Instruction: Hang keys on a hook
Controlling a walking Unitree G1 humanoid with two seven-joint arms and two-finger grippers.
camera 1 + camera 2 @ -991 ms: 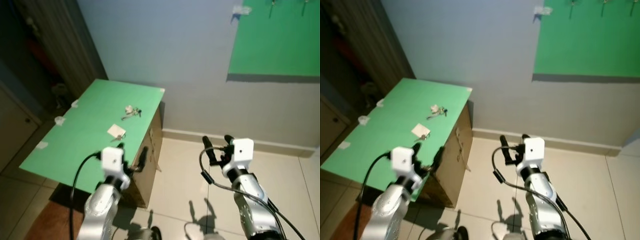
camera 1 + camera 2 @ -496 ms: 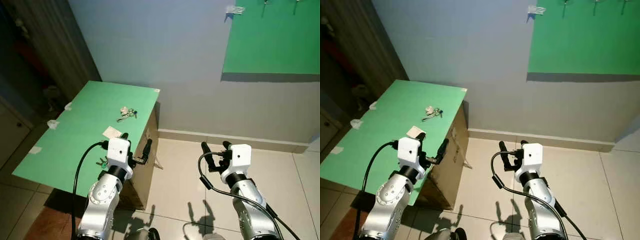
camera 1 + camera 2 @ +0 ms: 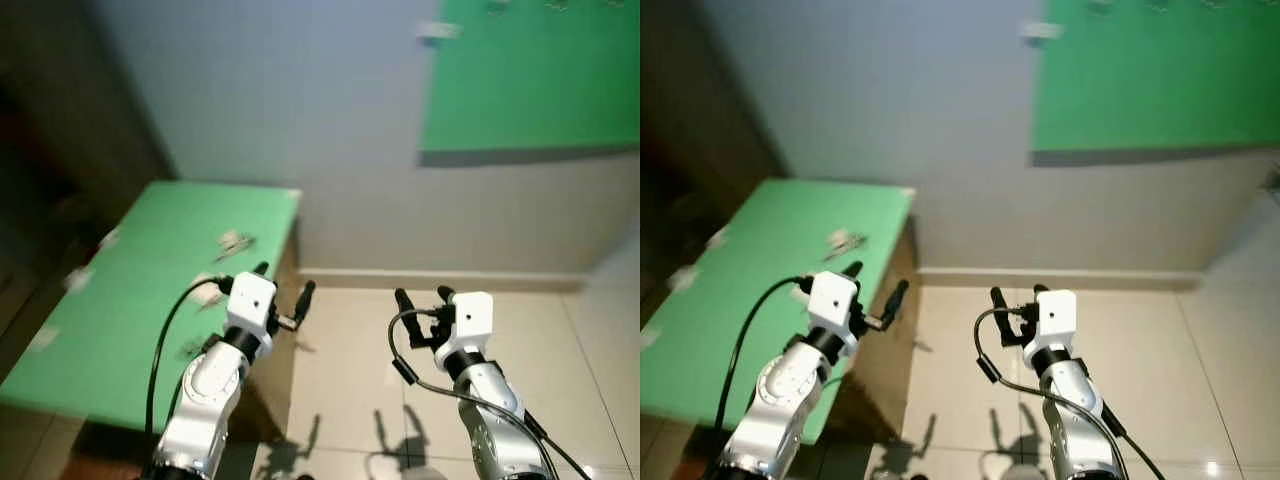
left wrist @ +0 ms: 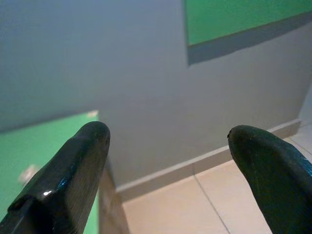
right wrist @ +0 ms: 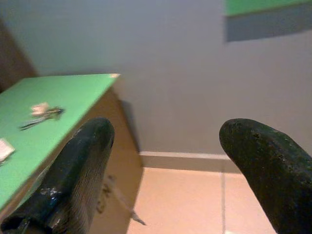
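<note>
Green counter [image 3: 120, 300] carries your keys [image 3: 236, 240] near its far edge, toward the wall-side corner, ahead of the left gripper [image 3: 283, 293], your nearer arm. Both it and the right gripper [image 3: 420, 300] have jaws spread wide, holding nothing.

Dark letters, an "N" among them, can be read on the counter's brown side; the head views are blurred.
</note>
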